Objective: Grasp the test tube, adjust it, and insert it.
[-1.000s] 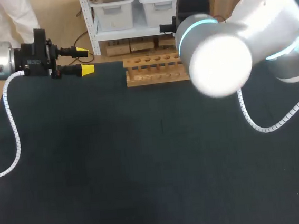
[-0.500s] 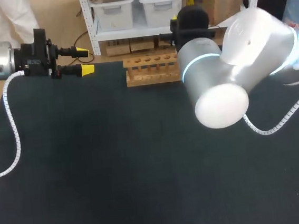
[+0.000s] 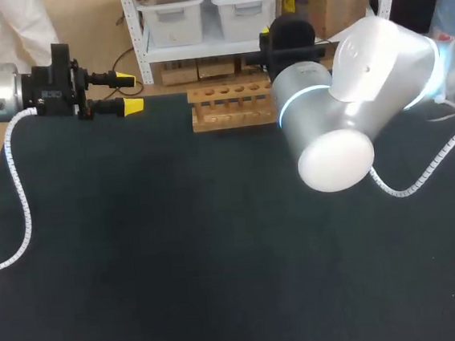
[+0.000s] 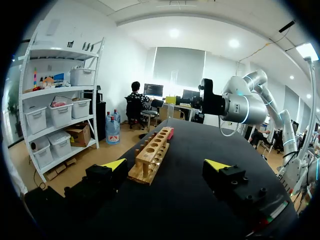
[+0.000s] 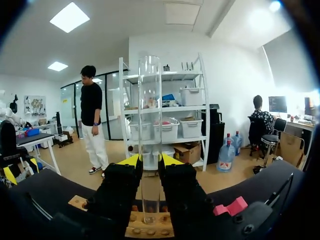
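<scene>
The tube (image 5: pixel 149 125) stands upright, clear and open at the top, pinched between the two yellow-tipped fingers of the right hand (image 5: pixel 150 161), which grip it from both sides low on its length. Its lower end hangs in the air above the wooden rack (image 5: pixel 150 231). The rack lies along the far edge of the dark desk (image 3: pixel 178 248), its row of holes facing up. A small red piece (image 5: pixel 230 207) lies near the rack. The right arm (image 3: pixel 341 95) comes in from the right and bends over the rack's right end. The left hand (image 3: pixel 129 93) hangs over the desk's far left corner, well apart from the rack, its fingers spread wide with nothing between them.
</scene>
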`<state>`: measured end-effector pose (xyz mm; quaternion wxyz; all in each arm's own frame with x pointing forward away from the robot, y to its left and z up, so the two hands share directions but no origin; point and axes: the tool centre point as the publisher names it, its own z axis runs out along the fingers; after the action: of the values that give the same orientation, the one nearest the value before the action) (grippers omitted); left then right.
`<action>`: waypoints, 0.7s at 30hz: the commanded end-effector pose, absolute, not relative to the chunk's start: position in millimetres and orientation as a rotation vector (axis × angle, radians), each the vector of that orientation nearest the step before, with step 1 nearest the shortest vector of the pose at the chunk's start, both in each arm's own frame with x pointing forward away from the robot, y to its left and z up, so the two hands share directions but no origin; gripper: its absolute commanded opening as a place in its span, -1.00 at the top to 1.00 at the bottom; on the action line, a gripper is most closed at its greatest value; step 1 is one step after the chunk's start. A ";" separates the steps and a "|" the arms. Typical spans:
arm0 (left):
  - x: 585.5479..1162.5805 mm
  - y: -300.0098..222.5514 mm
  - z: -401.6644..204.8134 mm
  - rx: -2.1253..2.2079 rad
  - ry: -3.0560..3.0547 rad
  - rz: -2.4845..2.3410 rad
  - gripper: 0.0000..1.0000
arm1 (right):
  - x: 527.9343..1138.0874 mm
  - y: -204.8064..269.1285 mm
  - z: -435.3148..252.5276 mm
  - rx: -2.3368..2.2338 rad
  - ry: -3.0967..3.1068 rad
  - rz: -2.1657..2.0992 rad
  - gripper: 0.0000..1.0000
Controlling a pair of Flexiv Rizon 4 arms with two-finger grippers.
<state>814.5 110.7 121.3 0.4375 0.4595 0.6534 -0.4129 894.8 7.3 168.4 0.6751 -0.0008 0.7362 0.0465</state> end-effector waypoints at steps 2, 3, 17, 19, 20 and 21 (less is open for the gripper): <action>814.9 111.1 120.3 1.142 1.621 -1.027 -1.00 | 902.6 4.7 163.1 -0.040 1.637 0.142 1.00; 814.9 111.1 120.3 1.142 1.621 -1.027 -1.00 | 903.4 4.5 162.2 -0.039 1.636 0.149 1.00; 814.9 111.1 120.3 1.142 1.621 -1.027 -1.00 | 912.0 7.3 148.9 -0.042 1.643 0.183 1.00; 814.9 111.1 120.3 1.142 1.621 -1.027 -1.00 | 912.3 7.5 147.9 -0.044 1.644 0.182 1.00; 814.9 111.1 120.3 1.142 1.621 -1.027 -1.00 | 912.2 7.6 147.8 -0.045 1.644 0.183 1.00; 814.9 111.1 120.3 1.142 1.621 -1.027 -1.00 | 912.1 7.7 147.6 -0.045 1.645 0.183 1.00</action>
<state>814.5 110.7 121.3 0.4375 0.4595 0.6534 -0.4129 910.7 10.4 149.2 0.6747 0.0067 0.7363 0.0507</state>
